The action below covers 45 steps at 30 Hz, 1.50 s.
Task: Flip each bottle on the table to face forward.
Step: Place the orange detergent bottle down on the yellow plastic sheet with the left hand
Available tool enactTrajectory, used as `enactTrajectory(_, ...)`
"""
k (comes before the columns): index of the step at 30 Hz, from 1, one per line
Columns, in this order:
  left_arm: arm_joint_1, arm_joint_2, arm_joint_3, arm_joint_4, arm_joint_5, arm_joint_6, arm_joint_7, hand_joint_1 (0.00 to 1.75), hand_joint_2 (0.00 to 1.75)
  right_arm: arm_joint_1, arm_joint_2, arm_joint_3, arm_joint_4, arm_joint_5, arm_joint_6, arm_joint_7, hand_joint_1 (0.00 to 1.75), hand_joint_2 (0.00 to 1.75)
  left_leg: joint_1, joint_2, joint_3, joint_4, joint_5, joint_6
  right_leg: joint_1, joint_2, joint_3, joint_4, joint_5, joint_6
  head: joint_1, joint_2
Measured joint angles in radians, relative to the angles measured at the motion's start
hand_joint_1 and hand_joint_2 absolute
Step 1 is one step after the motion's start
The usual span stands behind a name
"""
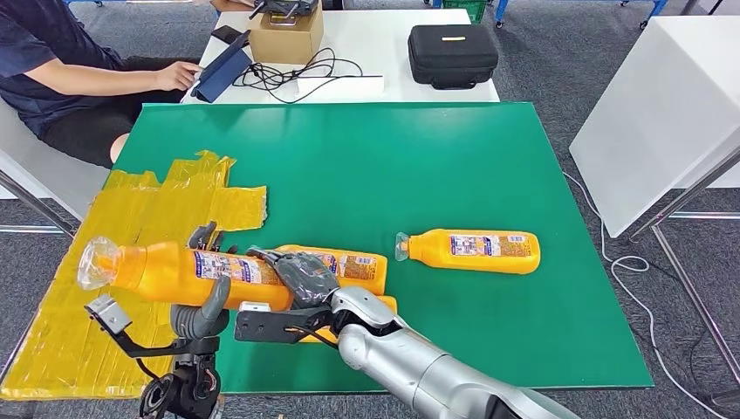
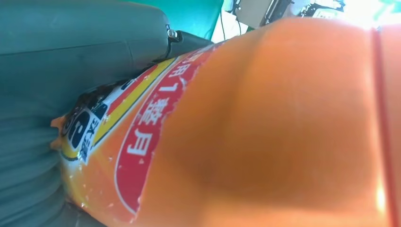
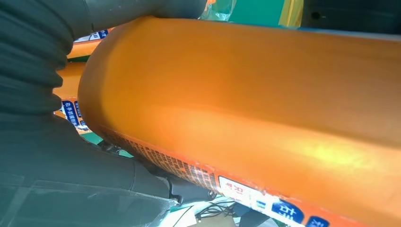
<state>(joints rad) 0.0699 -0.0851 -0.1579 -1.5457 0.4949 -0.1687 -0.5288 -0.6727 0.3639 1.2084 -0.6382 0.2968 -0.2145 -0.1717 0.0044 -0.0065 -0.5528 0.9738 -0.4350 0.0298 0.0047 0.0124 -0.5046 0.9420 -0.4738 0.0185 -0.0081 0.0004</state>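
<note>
The right hand hides the held bottle's [image 1: 166, 271] base.

We take this for a robotics lab: a green-topped test table [image 1: 436, 166] patched with yellow tape [image 1: 131, 236], a white desk [image 1: 384, 44] carrying tangled black cables [image 1: 288, 74], a cardboard box [image 1: 288, 37] and a black zip case [image 1: 452, 54], on grey carpet [image 1: 541, 52].

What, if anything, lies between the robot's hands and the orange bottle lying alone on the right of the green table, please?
Other orange bottles lie on the green table between them, and both the left hand and right hand are occupied gripping the lifted orange bottle.
</note>
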Motion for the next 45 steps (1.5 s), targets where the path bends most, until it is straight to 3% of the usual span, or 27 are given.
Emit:
enactTrajectory(9, -0.005, -0.009, -0.002, -0.003, 0.015, 0.027, -0.013, 1.75, 1.75, -0.022, 0.000, -0.014, 0.049, -0.023, 0.001, -0.083, 1.75, 1.75, 0.000, 0.000, 0.000, 0.000, 0.000, 0.000, 0.000, 0.000, 0.000, 0.000, 0.000, 0.000, 0.000, 0.000)
enactTrajectory(22, -0.010, -0.018, 0.000, -0.011, 0.014, 0.033, -0.005, 1.75, 1.75, -0.014, 0.004, -0.061, 0.059, 0.010, -0.002, -0.088, 1.75, 1.75, 0.000, 0.000, 0.000, 0.000, 0.000, 0.000, 0.000, 0.000, 0.000, 0.000, 0.000, 0.000, 0.000, 0.000)
enactTrajectory(23, -0.010, -0.019, 0.000, -0.011, 0.014, 0.032, -0.005, 1.75, 1.75, -0.013, 0.004, -0.064, 0.059, 0.018, -0.004, -0.086, 1.71, 1.75, 0.000, 0.000, 0.000, 0.000, 0.000, 0.000, 0.000, 0.000, 0.000, 0.000, 0.000, 0.000, 0.000, 0.000)
enactTrajectory(24, -0.010, -0.019, 0.001, -0.011, 0.014, 0.032, -0.005, 1.75, 1.75, -0.012, 0.005, -0.068, 0.059, 0.030, -0.007, -0.084, 1.27, 1.75, 0.000, 0.000, 0.000, 0.000, 0.000, 0.000, 0.000, 0.000, 0.000, 0.000, 0.000, 0.000, 0.000, 0.000)
enactTrajectory(27, -0.004, -0.025, 0.008, -0.018, 0.004, 0.034, 0.005, 1.75, 1.75, 0.001, 0.005, -0.099, 0.055, 0.089, -0.014, -0.080, 0.00, 0.44, 0.000, 0.000, 0.000, 0.000, 0.000, 0.000, 0.000, 0.000, 0.000, 0.000, 0.000, 0.000, 0.000, 0.000)
enactTrajectory(28, 0.000, -0.027, 0.011, -0.023, -0.005, 0.039, 0.010, 1.73, 1.75, 0.009, 0.004, -0.114, 0.051, 0.111, -0.014, -0.080, 0.00, 0.00, 0.000, 0.000, 0.000, 0.000, 0.000, 0.000, 0.000, 0.000, 0.000, 0.000, 0.000, 0.000, 0.000, 0.000)
enactTrajectory(33, 0.031, -0.038, 0.046, -0.081, -0.109, 0.122, 0.046, 1.74, 1.75, 0.102, -0.048, -0.233, -0.088, 0.236, 0.008, -0.017, 0.00, 0.00, 0.000, -0.001, -0.001, 0.000, 0.000, 0.000, 0.000, 0.000, -0.001, 0.000, 0.000, 0.000, 0.000, 0.000)
enactTrajectory(40, 0.006, -0.039, 0.098, -0.118, -0.288, 0.188, 0.033, 1.74, 1.75, 0.304, -0.185, -0.539, -0.687, 0.311, 0.201, 0.072, 0.00, 0.00, -0.001, -0.006, -0.002, 0.001, 0.000, 0.000, -0.002, -0.004, 0.000, 0.000, 0.000, 0.000, 0.000, 0.000)
enactTrajectory(45, -0.028, -0.015, 0.101, -0.117, -0.374, 0.309, -0.030, 1.71, 1.75, 0.390, -0.276, -0.667, -0.938, 0.234, 0.195, 0.024, 0.00, 0.00, -0.001, -0.005, -0.001, 0.001, 0.000, 0.000, -0.002, -0.003, 0.000, 0.000, 0.000, 0.000, 0.000, 0.000)
